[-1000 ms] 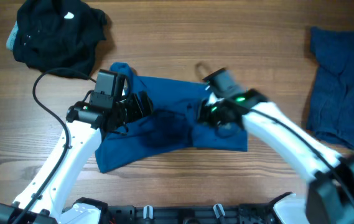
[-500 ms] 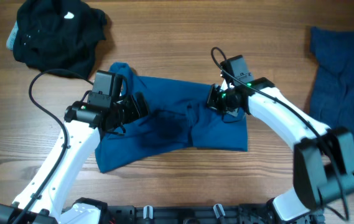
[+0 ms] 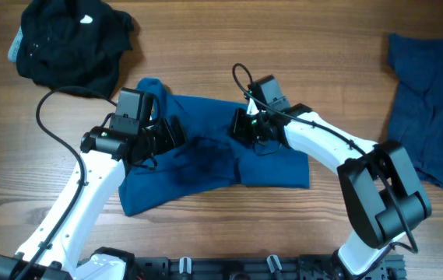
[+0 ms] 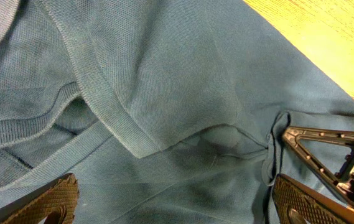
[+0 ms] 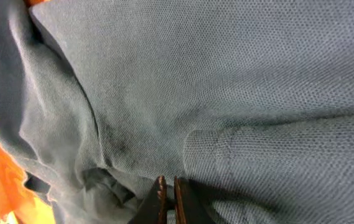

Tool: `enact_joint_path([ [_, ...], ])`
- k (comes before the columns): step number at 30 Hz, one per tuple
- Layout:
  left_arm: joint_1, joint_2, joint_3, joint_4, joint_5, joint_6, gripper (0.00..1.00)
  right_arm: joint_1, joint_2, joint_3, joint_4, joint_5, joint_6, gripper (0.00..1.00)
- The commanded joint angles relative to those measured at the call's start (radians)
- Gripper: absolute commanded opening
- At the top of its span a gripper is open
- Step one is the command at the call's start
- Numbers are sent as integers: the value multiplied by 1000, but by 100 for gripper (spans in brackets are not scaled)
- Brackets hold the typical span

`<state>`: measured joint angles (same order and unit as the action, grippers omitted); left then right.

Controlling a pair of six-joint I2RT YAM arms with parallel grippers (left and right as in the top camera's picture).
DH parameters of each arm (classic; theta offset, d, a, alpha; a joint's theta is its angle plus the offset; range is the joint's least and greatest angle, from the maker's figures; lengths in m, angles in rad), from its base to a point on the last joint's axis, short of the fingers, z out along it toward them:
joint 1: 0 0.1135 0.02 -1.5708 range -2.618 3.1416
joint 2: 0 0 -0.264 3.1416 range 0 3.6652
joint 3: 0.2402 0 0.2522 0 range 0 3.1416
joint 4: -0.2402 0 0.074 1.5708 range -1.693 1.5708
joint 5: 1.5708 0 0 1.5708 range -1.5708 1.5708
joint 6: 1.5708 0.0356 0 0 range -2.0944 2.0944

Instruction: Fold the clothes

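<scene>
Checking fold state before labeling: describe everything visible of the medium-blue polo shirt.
The polo shirt is medium blue, a fine pique-like knit with a ribbed band. It lies rumpled and partly folded over itself at mid table, a darker patch near its middle. The left gripper sits over its left part, fingers open; the right gripper, fingers shut, is down on the upper middle. Whether it pinches cloth is unclear.

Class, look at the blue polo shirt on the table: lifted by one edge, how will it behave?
The blue polo shirt would probably sag and drape: it lies creased, with soft folds by its ribbed hem. The thin knit looks light. Pushed, it would likely bunch rather than slide on the wooden table.
</scene>
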<state>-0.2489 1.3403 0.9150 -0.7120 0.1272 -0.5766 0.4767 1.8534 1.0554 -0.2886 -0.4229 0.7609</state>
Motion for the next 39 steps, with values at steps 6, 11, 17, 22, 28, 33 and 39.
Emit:
enact_joint_path([
  [6,5,-20,-5,-11,-13,24,100,-50,-130,35,-233,95,-88,4],
  [11,5,-20,-5,-8,-13,23,100,-63,-318,36,-454,190,-113,13],
  [17,5,-20,-5,-11,24,19,100,-5,-327,5,-532,178,-111,16],
  [22,5,-20,-5,-19,47,20,100,7,-281,-64,-492,222,-2,24],
  [28,5,-20,-5,-37,47,24,100,6,-180,-118,-376,137,35,22],
  [33,5,-20,-5,-37,47,24,100,23,-82,-118,-312,37,26,17],
  [39,5,-20,-5,-31,46,24,100,109,-48,-118,-246,-11,28,8],
])
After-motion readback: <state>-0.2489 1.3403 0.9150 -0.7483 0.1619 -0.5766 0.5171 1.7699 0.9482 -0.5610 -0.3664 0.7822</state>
